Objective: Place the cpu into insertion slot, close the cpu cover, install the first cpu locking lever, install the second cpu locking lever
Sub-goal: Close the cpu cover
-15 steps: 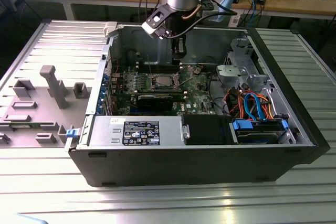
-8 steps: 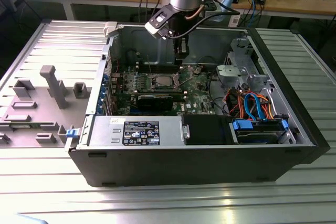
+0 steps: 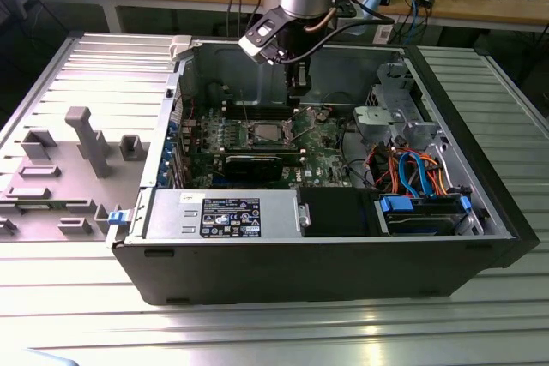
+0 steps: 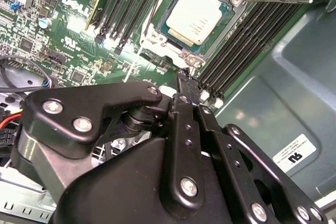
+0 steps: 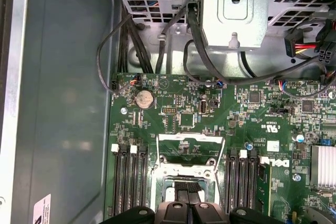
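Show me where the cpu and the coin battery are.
cpu (image 4: 198, 17): second wrist view, middle of its metal top.
coin battery (image 5: 144, 98): first wrist view, centre of its round face.

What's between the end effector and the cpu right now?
In the second wrist view, just the insertion slot's silvery rim and a strip of green board separate the end effector from the cpu.

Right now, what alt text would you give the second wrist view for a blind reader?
The cpu lies silvery side up in the insertion slot on the green motherboard, between banks of black memory slots. The black gripper is in the foreground, close to the slot.
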Available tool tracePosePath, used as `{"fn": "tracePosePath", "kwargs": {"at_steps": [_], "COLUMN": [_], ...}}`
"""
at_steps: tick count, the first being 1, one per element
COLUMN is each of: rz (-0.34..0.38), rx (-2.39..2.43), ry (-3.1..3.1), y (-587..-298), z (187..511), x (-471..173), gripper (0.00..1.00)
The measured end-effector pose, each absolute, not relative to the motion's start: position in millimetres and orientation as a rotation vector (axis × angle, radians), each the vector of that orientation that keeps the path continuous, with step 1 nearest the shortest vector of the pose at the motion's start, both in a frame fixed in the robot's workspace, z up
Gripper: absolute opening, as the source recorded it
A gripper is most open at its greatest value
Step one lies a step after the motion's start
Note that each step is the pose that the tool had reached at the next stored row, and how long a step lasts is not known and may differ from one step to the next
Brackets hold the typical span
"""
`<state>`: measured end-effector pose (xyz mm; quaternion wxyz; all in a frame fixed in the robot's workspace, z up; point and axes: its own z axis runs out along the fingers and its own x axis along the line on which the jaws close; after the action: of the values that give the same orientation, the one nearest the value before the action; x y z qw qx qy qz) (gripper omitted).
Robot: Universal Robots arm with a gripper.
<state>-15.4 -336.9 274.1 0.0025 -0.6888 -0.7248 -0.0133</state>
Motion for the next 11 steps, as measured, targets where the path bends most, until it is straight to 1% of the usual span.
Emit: {"fn": "tracePosePath", "kwargs": {"at_steps": [11], "rz": [-0.042], "rx": [-2.161], "ry": [-2.273], "y": [-336.9], "z": [274.1], "x": [-10.7], "gripper": [0.11]}}
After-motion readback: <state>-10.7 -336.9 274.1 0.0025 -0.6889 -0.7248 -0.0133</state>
